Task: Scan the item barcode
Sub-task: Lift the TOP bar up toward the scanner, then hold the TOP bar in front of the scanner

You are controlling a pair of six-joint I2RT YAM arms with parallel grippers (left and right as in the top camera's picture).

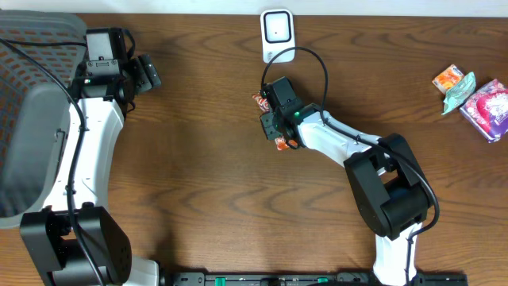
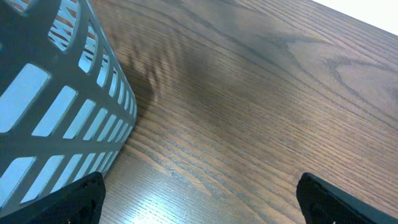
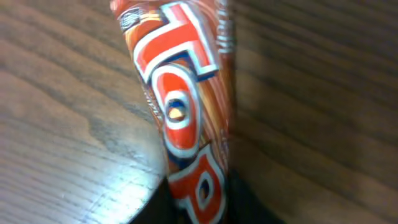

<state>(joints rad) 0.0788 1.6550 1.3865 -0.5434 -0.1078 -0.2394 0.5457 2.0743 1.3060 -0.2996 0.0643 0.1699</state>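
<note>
The item is a long red-and-orange snack bar wrapper (image 3: 186,118) with white lettering, lying on the wooden table. Overhead, its ends (image 1: 279,143) stick out on either side of my right gripper (image 1: 274,121). In the right wrist view, the right gripper (image 3: 198,208) has its dark fingers pressed against both sides of the wrapper. No barcode shows on the visible face. The white barcode scanner (image 1: 277,32) stands at the table's far edge, just beyond the item. My left gripper (image 1: 148,73) hovers far to the left, open (image 2: 202,205) over bare wood.
A grey slotted basket (image 1: 32,119) fills the left side and sits close beside the left gripper (image 2: 56,106). At the far right lie an orange packet (image 1: 449,78), a green packet (image 1: 460,94) and a pink packet (image 1: 489,107).
</note>
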